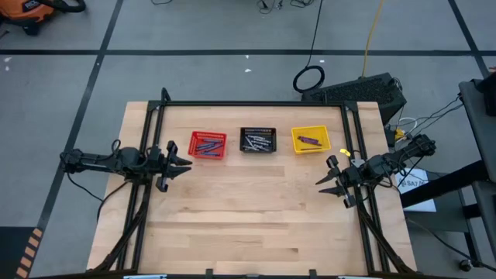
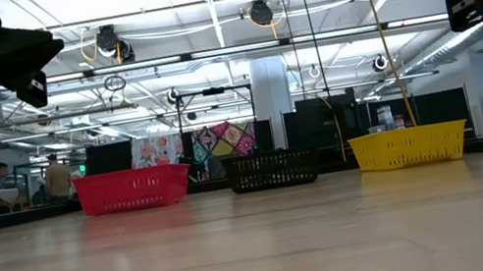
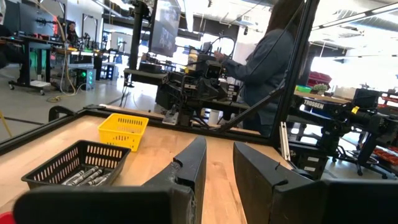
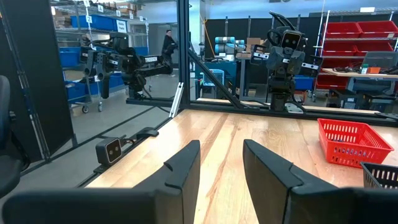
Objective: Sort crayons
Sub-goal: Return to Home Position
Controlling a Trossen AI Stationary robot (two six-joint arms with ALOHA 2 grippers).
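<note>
Crayons (image 3: 84, 177) all look binned from where I'm sitting: every one I can spot is inside one of the three baskets lined up in a row on the table (image 1: 248, 225), on the side farthest from the low cam. On the overhead feed, blue crayons (image 1: 208, 144) lie in the red basket (image 1: 192, 146). The grey-silver crayons (image 1: 256, 142) are piled in the black basket (image 1: 242, 140) in the middle. A purple crayon (image 1: 308, 139) lies in the yellow basket (image 1: 295, 140); can't tell if there's more than one in there.

The left gripper (image 1: 184, 166) hangs near the table's left edge, just beside the red basket but not touching it, with its nose pointing inward. Its wrist cam shows the two fingers (image 3: 193, 168) spread with a clear gap and nothing between them.

The right gripper (image 1: 324, 174) mirrors it over the right edge, near the yellow basket and a bit closer to the front. Its fingers (image 4: 183, 165) are parted too and holding nothing.

The low cam puts both arms up in the top corners, well off the wood.

A person (image 3: 267, 62) stands beyond the table in the left wrist feed.
</note>
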